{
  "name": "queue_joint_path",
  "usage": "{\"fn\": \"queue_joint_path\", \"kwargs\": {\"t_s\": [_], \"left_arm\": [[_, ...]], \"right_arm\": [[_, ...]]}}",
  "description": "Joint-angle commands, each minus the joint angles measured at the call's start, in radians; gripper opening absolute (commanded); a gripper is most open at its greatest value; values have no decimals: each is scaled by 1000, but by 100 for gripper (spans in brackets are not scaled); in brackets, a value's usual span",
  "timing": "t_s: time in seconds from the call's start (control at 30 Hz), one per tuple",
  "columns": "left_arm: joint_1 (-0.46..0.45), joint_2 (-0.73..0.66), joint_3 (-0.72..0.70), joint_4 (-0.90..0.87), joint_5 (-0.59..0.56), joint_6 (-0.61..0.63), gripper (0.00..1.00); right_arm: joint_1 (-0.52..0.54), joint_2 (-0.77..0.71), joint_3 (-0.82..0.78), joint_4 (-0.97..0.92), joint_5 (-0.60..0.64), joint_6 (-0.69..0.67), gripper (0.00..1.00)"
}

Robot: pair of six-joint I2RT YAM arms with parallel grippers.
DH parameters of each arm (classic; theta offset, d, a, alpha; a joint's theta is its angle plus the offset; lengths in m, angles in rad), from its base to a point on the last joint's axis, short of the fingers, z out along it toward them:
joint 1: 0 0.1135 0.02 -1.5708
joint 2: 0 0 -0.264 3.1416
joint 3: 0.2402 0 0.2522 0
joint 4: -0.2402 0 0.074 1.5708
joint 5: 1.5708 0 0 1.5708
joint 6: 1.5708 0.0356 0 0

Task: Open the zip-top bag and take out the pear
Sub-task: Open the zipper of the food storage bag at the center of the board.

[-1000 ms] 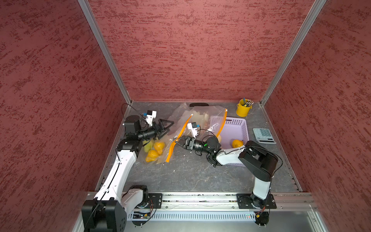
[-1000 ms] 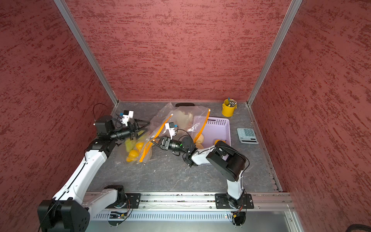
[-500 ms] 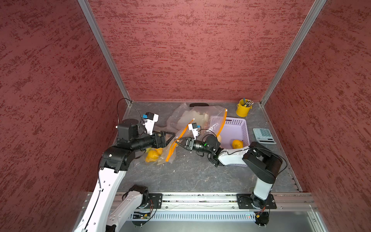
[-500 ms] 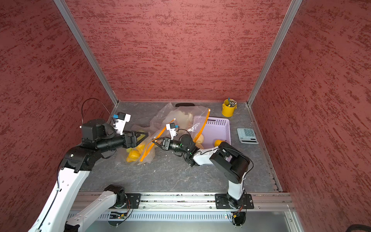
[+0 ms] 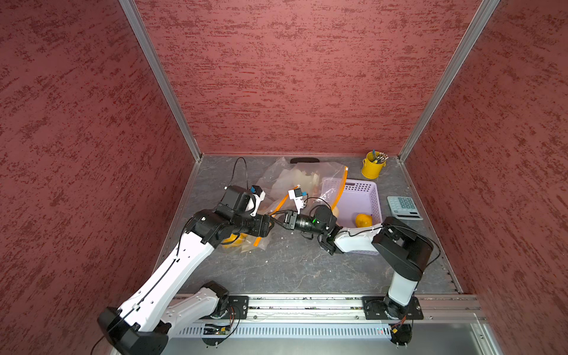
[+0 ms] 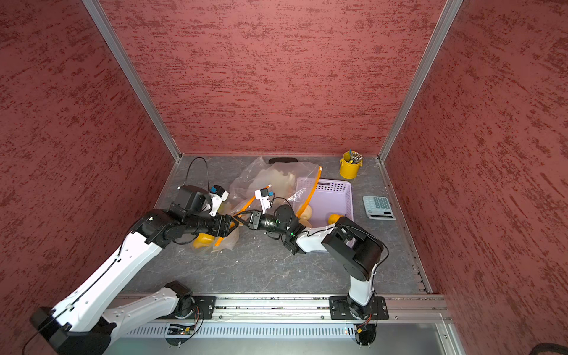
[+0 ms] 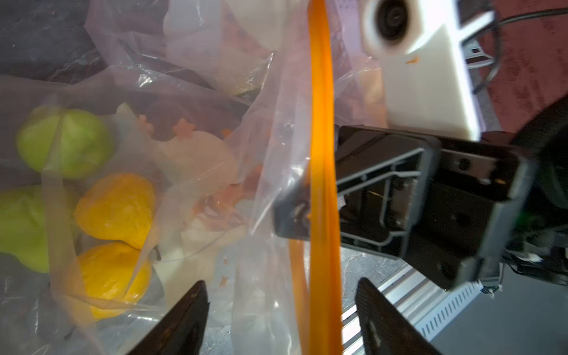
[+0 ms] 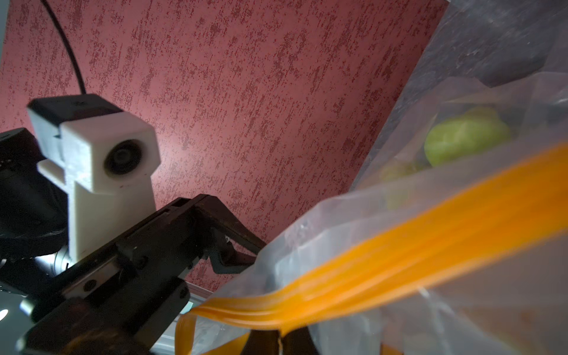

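Jaws of the left gripper (image 7: 281,287) stood apart astride the orange seal (image 7: 321,123) of the zip-top bag (image 7: 276,172); the right gripper (image 7: 299,215) clamped that seal. Pears (image 7: 115,206) inside looked blurred.

From high above and in front of the bag (image 5: 246,247) in both top views, looking down on nearly the same whole scene; from either wrist, close against the bag's orange zip strip (image 7: 321,153), facing each other across it.
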Motion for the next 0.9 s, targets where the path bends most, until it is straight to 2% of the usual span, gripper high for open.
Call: {"fn": "queue_joint_path", "kwargs": {"t_s": [0.0,0.03,0.1,0.17,0.23,0.47,0.5,0.7,0.87], "left_arm": [[-3,19,32,36,-87,8,61],[-4,22,34,44,-92,11,58],[0,23,38,58,-97,8,44],[2,14,42,75,-101,6,24],[4,8,51,91,-108,2,14],[12,-5,82,133,-67,-26,3],[11,-4,82,139,-92,-36,0],[2,-56,43,292,-206,-132,0],[-31,-99,20,417,-292,-155,0]], "right_arm": [[6,-17,-10,10,7,-6,0],[7,-15,-10,13,4,-5,0],[9,-14,-15,18,5,-3,0],[10,-17,-26,26,4,-1,0],[12,-26,-47,26,9,-1,0],[25,-61,-146,22,43,0,0],[29,-70,-159,13,48,3,0],[73,-103,-239,-61,81,42,0],[119,-99,-288,-72,113,115,0]]}}
